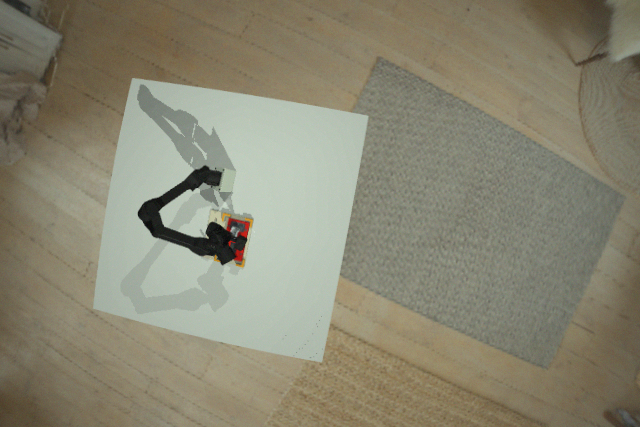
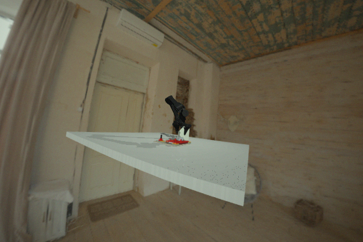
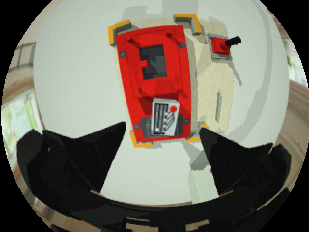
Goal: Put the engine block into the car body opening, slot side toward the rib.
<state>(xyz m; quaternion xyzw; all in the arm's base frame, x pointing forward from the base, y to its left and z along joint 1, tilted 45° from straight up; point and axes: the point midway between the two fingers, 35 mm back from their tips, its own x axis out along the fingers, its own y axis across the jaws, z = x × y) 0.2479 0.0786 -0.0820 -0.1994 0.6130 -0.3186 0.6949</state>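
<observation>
The red car body lies on the beige board. Its square opening, with a small red rib on one side, shows dark in the wrist view, with no block in it. The grey engine block, with slots and a red dot on it, sits at the car body's near end in the wrist view, over a dark grey area, slightly turned. My gripper is open and empty above the near end of the car body, one finger to each side of the block in the wrist view.
Yellow corner brackets stand around the car body. A red piece with a black lever stands on the board's right side in the wrist view. A pale upright block stands by the arm's base.
</observation>
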